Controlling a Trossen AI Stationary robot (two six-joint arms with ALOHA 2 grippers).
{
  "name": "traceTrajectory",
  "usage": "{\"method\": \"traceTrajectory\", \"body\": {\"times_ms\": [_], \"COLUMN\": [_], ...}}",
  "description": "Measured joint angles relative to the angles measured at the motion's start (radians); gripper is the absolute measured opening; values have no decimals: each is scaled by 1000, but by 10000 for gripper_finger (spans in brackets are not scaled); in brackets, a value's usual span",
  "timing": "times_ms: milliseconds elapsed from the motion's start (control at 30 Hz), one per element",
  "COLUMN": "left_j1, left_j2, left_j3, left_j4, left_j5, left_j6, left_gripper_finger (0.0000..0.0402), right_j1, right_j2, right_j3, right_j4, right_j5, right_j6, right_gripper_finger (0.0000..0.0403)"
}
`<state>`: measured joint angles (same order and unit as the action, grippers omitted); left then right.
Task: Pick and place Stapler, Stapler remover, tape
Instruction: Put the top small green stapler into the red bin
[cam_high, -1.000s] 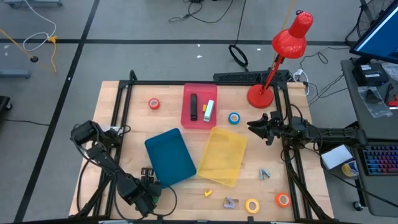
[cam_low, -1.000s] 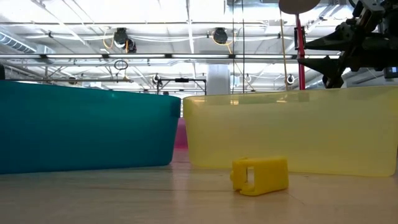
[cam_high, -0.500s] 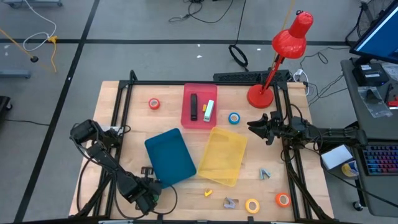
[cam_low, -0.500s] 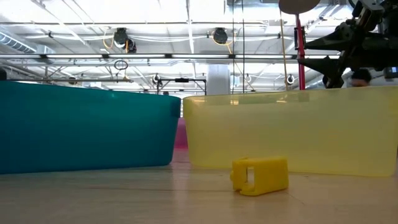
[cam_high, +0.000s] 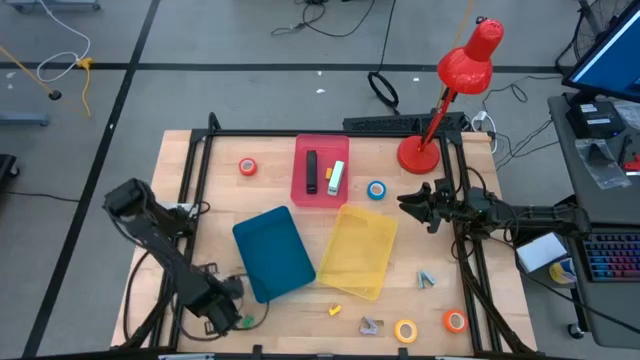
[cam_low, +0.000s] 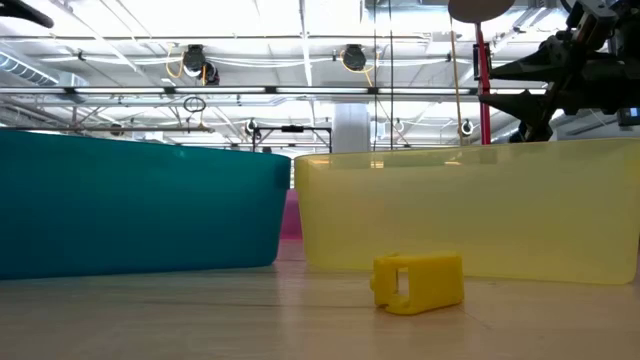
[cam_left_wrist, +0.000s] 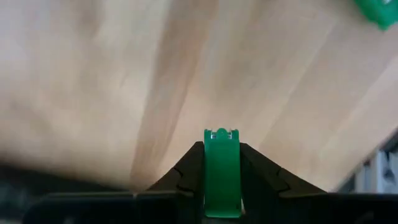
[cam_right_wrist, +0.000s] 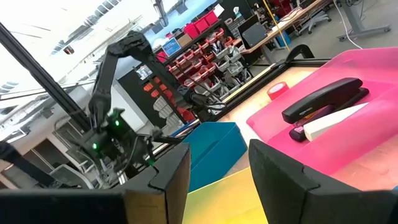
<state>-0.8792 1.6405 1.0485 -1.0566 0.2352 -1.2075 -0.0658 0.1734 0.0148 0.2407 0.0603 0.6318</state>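
Left gripper (cam_left_wrist: 222, 186) is low at the table's (cam_high: 180, 230) near-left corner, jaws clamped on a small green piece (cam_left_wrist: 222, 171); can't tell what it is. Right gripper (cam_high: 407, 205) hangs at the right side with jaws apart, nothing in them.

Black stapler (cam_high: 311, 172) and a white one (cam_high: 336, 177) lie in the pink tray (cam_high: 322, 144). Tape: blue roll (cam_high: 376, 190) beside that tray, red-orange roll (cam_high: 248, 167) far-left, yellow roll (cam_high: 405, 330) and the other red-orange roll (cam_high: 455, 321) near-right. Teal tray (cam_high: 273, 253) and yellow tray (cam_high: 361, 250) sit mid-table.
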Motion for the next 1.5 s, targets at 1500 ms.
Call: {"method": "traceTrajectory", "body": {"times_ms": [1500], "left_j1": [1142], "left_j2": [-72], "left_j3": [4], "left_j4": [662], "left_j5": [-319], "left_j6": [463], "left_gripper_finger": [76], "right_j1": [0], "right_j2": [0], "right_j3": [0], "right_j4": [1], "right_j5": [70], "right_j6": [-15], "right_gripper_finger": [157]}}
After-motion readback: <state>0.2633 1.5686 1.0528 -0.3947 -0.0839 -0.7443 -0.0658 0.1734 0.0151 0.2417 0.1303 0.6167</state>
